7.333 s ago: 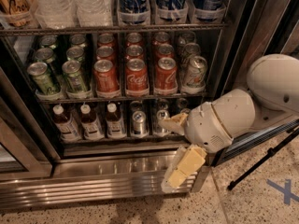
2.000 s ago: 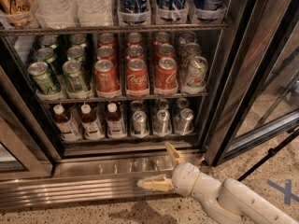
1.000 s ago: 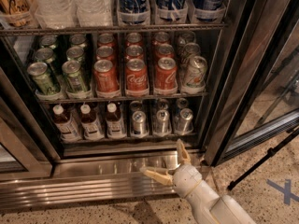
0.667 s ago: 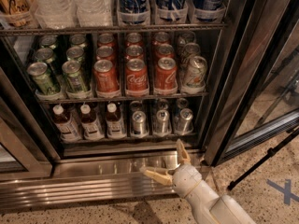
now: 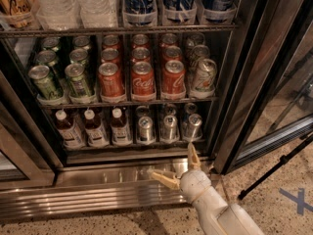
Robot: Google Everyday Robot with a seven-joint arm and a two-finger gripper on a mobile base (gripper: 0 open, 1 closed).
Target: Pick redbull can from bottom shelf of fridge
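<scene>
Nothing grasped yet: my cream end effector gapes empty, slim silver redbull can at twelve o'clock inside the steel fridge.

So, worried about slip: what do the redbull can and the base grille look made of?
Redbull can: metal, probably aluminium, with a glossy silver top. Base grille: ribbed, steel-looking, with streaked reflections. The gripper, fingers open, hangs in front of the grille.

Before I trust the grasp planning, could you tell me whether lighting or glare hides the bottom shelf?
Camera view: the bottom shelf is dim but readable, and the rightmost redbull can catches a highlight. Glare streaks the fridge along its steel base. The open gripper hovers before that base, well lit.
</scene>
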